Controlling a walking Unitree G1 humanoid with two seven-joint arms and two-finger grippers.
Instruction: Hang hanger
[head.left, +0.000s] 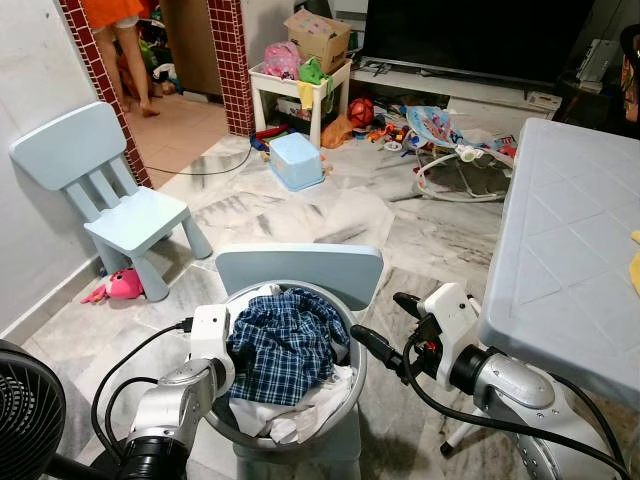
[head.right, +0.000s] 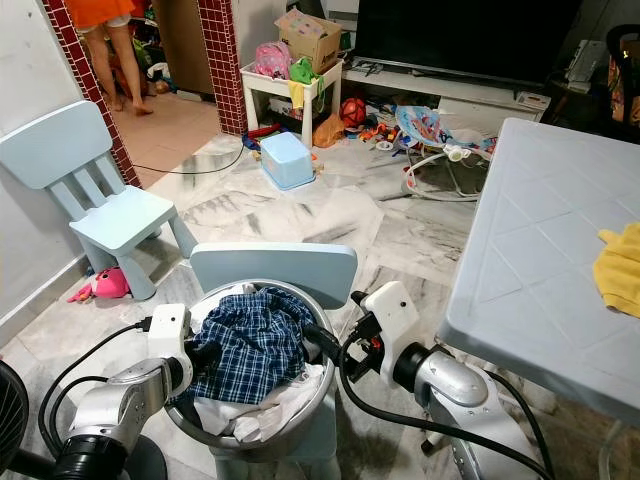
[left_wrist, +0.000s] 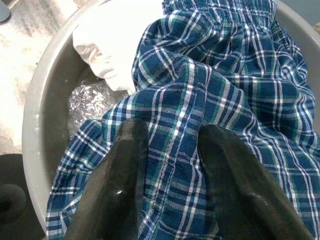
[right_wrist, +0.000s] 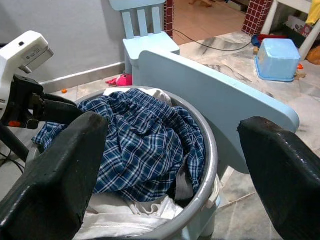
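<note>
We see the left gripper (left_wrist: 172, 165) at the near left rim of the grey basin (head.left: 352, 345), its fingers (left_wrist: 120, 185) parted over the blue plaid garment (head.left: 287, 345); the right gripper (head.left: 385, 330) sits at the basin's right rim, fingers spread wide, touching nothing; we cannot make out any hanger, so its place cannot be told; garment is dark blue with white and green check, crumpled, heaped over white cloth (head.left: 295, 420) and draped over the left rim; basin rests on a pale blue chair (head.left: 300, 265), backrest at the far rim; light table (head.left: 570, 260) to the right.
</note>
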